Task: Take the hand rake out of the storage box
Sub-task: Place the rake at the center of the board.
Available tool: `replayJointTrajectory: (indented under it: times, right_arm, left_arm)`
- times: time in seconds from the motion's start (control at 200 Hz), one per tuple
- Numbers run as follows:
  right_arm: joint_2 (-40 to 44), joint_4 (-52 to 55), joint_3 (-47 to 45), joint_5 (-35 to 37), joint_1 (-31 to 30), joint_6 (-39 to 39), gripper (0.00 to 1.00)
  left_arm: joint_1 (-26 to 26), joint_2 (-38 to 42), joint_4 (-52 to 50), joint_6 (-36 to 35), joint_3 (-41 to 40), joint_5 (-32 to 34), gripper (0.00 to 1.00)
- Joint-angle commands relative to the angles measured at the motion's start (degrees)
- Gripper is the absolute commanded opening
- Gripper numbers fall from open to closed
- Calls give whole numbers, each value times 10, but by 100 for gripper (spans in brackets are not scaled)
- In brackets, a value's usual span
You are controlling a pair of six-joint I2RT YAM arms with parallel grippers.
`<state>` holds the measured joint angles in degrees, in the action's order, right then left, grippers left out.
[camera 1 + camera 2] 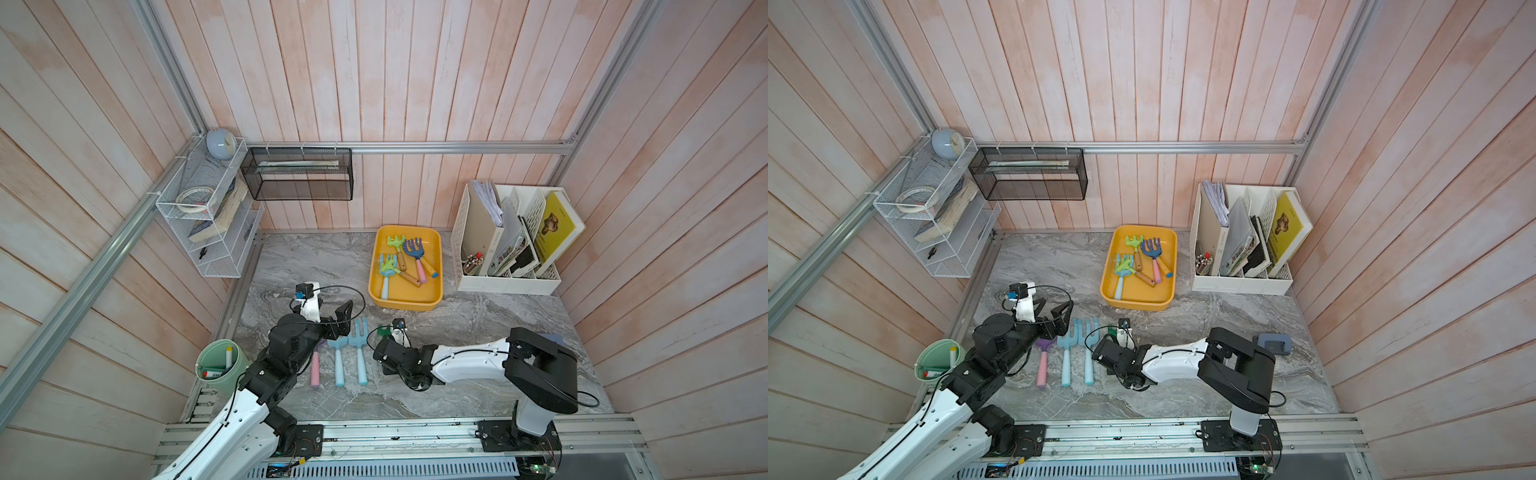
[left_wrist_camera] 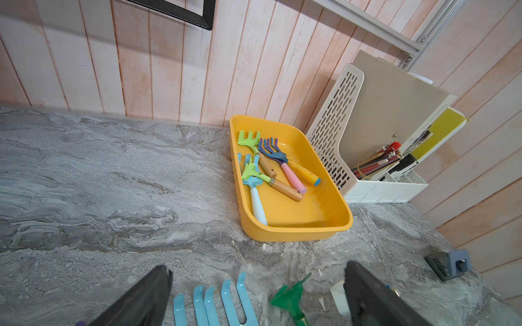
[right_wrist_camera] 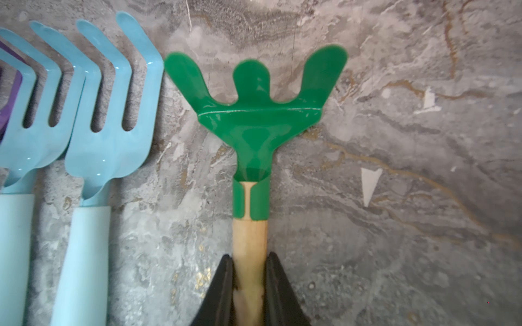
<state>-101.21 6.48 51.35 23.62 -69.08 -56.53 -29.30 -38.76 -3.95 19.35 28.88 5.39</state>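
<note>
- On the table (image 1: pixel 478 320), near its front edge, the right gripper (image 3: pixel 249 259) is closed on the wooden handle of a green hand rake (image 3: pixel 254 113). Both fingers (image 3: pixel 220 288) press the sides of the handle.
- Green hand rake: outside the storage box (image 1: pixel 405 306) and well apart from it, head pointing toward the back wall. It sits low at the table; whether it rests on the surface or hangs just above it cannot be told.
- Just beside it, on the robot's left, two light blue rakes (image 1: pixel 360 361) and a pink-handled rake (image 1: pixel 316 370) lie side by side in a row, handles toward the robot. In the right wrist view the green head nearly touches the nearest blue tine.
- Left gripper (image 2: pixel 257 269): jaws spread wide, holding nothing, near the heads of the blue rakes and facing the box.
- Storage box: against the back wall, next to a white file organizer (image 1: pixel 507 284). Five rakes appear to lie crossed inside it, two of them green-headed with wooden handles.
- Progress, as judged: this rake is already out, since it is clear of the box. What is left is to set it flat in line with the row and let go. If every rake is meant, those in the box are yet to be taken.
</note>
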Motion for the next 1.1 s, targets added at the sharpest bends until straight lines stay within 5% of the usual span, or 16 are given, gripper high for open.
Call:
replayJointTrajectory:
  times: [0.0,0.66,0.82,1.095]
  right_arm:
    - [-28,18,28,14,3,-4,7]
    - [-79,20,76,-21,1,10,10]
    - [-73,26,74,-12,1,0,19]
    - [-59,27,59,-6,0,-11,17]
  left_arm:
    - [1,5,-4,4,-10,15,100]
    - [1,-6,-10,10,-11,50,100]
    - [1,-4,-6,9,-13,45,100]
    - [1,-13,-4,8,-12,42,100]
